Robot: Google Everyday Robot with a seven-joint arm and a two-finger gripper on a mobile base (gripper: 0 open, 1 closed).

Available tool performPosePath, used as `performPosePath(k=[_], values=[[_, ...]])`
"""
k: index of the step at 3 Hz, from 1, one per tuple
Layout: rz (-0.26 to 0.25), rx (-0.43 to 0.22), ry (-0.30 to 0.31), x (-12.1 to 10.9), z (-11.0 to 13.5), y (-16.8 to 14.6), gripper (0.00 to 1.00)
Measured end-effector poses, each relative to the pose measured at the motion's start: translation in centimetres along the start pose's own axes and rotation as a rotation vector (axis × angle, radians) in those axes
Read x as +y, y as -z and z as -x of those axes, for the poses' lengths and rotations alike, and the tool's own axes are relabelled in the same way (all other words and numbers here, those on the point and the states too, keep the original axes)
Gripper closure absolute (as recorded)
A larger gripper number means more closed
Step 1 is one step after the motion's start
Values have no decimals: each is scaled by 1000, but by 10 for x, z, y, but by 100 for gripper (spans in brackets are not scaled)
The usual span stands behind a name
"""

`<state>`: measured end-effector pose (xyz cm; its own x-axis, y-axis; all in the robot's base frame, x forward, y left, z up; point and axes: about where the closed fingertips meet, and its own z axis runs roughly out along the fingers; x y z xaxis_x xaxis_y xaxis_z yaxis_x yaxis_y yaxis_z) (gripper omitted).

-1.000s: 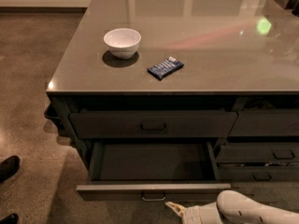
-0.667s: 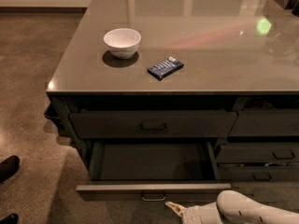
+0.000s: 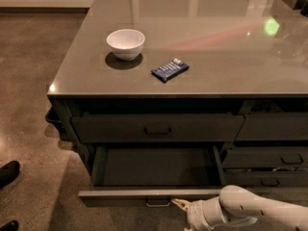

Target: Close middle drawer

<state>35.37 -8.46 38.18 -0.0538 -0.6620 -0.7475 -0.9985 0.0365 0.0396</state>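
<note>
Right now the middle drawer (image 3: 154, 170) sticks out under the worktop (image 3: 216, 57), and the end effector (image 3: 178, 204) sits low by its front, likely to push it in; it is spread

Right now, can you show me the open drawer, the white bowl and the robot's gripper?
middle drawer (image 3: 156, 168): camera view, on the grey floor inside it.
white bowl (image 3: 125, 51): camera view, on its front outer wall.
gripper (image 3: 177, 204): camera view, on its pale tip, low against the drawer's front.
</note>
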Motion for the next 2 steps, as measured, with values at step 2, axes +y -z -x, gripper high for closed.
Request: performPosePath(k=[2], values=[[-63, 18, 48, -39, -7, -6, 0]])
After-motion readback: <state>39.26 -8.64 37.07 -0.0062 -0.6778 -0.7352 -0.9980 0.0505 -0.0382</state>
